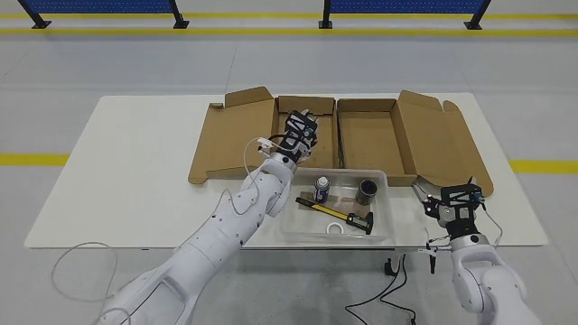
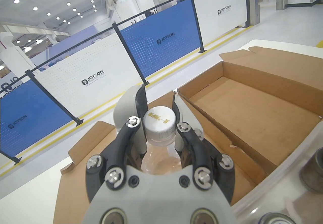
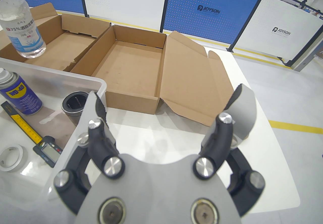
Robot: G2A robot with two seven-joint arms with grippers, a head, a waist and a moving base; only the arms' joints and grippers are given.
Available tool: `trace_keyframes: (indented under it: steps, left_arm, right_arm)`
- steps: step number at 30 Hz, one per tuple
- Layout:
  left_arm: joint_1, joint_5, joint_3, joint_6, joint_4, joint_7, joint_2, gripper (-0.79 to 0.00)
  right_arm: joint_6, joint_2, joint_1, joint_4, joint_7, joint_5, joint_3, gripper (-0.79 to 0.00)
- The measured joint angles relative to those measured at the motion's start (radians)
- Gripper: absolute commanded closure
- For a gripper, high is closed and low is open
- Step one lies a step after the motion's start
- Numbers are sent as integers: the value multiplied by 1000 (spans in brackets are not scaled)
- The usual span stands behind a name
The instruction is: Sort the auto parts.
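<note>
Left wrist view first: the left gripper (image 2: 159, 110) is seen clamped on a clear bottle (image 2: 161, 157), with a finger pressed on each side of the neck just under the white cap (image 2: 159, 121). The bottle is held upright over the left cardboard box (image 3: 70, 46). Whether its base is actually touching the box floor can't be told tbh. A blue and white label is wrapped around the lower half.

Right next to that box, sharing a side, the right cardboard box (image 3: 131, 68) is laid out with its flaps folded open and nothing seen on its floor.

The right gripper (image 3: 169, 99) is parked with its fingers spread wide and nothing held between them. It's hung over the near right part of the white table (image 3: 265, 172), just beside the clear plastic bin (image 3: 75, 77).

The rest of the parts are kept in that bin, which is set in front of the two boxes. A blue and yellow spray can (image 3: 20, 93) is stood upright, with a dark metal cylinder (image 3: 74, 106) next to it. A caliper (image 3: 27, 129) with a yellow scale is laid flat, and a white ring (image 3: 11, 157) is placed near it.
</note>
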Motion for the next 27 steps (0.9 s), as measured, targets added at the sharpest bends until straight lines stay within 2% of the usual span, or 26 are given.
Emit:
trace_keyframes:
  steps: [6, 7, 8, 9, 10, 18, 22, 27]
  left_arm:
    - [-13, -16, -18, -10, 76, 16, -15, 0]
    - [-14, -13, -19, -13, 86, 19, -17, -28]
    - [-16, -2, -18, -16, 99, 21, -19, -292]
    - [-18, 7, -17, -18, 109, 23, -20, -693]
    - [-18, 12, -17, -21, 117, 21, -22, -785]
    - [-17, 72, -21, -8, 130, 2, -30, -785]
    - [-7, 97, -35, -20, 97, 2, -26, -785]
    - [16, 98, -82, -42, 13, -28, -12, -785]
  right_arm:
    - [0, 0, 0, 0, 0, 0, 0, -785]
    - [0, 0, 0, 0, 0, 0, 0, -785]
    - [0, 0, 0, 0, 0, 0, 0, -785]
    - [0, 0, 0, 0, 0, 0, 0, -785]
    - [0, 0, 0, 0, 0, 0, 0, -785]
    - [0, 0, 0, 0, 0, 0, 0, -785]
    - [0, 0, 0, 0, 0, 0, 0, -785]
    - [0, 0, 0, 0, 0, 0, 0, -785]
